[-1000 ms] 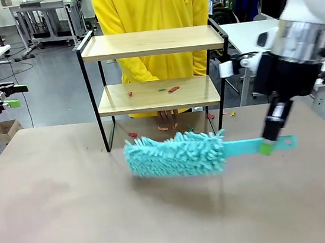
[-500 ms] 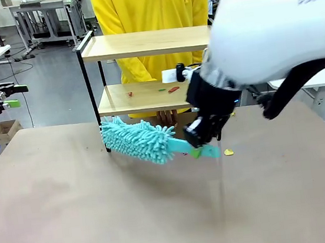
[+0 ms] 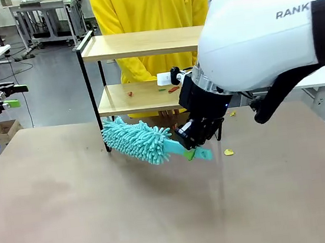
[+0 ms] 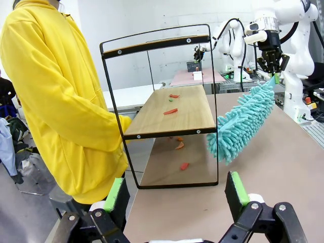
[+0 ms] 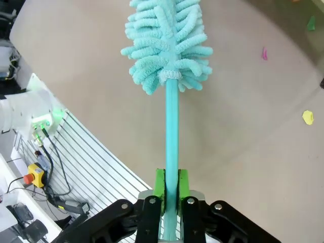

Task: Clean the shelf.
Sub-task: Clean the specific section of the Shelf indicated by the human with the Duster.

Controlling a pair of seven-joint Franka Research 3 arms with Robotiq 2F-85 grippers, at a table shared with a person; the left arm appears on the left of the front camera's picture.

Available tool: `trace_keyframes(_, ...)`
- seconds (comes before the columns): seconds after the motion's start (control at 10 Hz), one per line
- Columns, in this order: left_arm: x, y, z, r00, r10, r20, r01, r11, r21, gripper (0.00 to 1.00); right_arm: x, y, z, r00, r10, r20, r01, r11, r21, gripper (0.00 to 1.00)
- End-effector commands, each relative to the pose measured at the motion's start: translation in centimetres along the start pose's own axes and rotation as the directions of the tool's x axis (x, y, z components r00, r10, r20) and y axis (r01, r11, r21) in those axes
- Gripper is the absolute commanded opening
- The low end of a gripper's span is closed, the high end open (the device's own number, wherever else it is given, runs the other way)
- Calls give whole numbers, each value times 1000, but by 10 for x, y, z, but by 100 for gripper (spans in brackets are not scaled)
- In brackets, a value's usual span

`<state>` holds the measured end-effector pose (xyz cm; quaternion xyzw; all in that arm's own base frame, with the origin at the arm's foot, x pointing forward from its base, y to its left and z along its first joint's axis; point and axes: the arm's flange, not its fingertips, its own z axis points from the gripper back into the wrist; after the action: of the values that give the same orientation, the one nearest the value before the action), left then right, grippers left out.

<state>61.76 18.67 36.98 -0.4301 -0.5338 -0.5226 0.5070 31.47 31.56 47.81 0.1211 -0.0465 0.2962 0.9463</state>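
Note:
The shelf [image 3: 147, 43], light wood boards in a black frame, stands at the table's far side. Small red, orange and green scraps [image 3: 173, 89] lie on its lower board [image 4: 174, 114], and more on the table beneath [image 4: 184, 165]. My right gripper [image 3: 190, 147] is shut on the handle of a teal fluffy duster [image 3: 135, 139]. The duster's head rests low by the shelf's front left leg. In the right wrist view the handle [image 5: 172, 136] runs straight out from between the green pads [image 5: 160, 182]. My left gripper [image 4: 174, 192] stands open and empty, off to the left of the shelf.
A person in a yellow hoodie [image 3: 148, 4] stands right behind the shelf. A yellow scrap [image 3: 228, 152] and a pink one [image 5: 264, 53] lie on the tabletop right of the duster. The near half of the brown table [image 3: 104, 223] is bare.
My right arm has swung the duster left across the table, from the right middle to the shelf's front left leg. The left gripper has not moved.

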Motion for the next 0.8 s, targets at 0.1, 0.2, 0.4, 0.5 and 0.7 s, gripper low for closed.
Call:
trace_keyframes(0.1,2,-1,-1,1000,-1,0,1,1000,-2,100,17,16,-16,985,-170,30,172,981,-90,13)
trace_keyframes(0.2,2,-1,-1,1000,-1,0,1,1000,-2,100,35,31,-28,973,-224,56,229,965,-124,13)
trace_keyframes(0.4,2,-1,-1,1000,-1,0,1,1000,-2,100,66,48,-48,953,-290,90,300,945,-133,13)
trace_keyframes(0.5,2,-1,-1,1000,-1,0,1,1000,-2,100,76,55,-57,940,-318,123,333,933,-134,13)
trace_keyframes(0.7,2,-1,-1,1000,-1,0,1,1000,-2,100,114,66,-84,882,-432,185,450,890,-67,13)
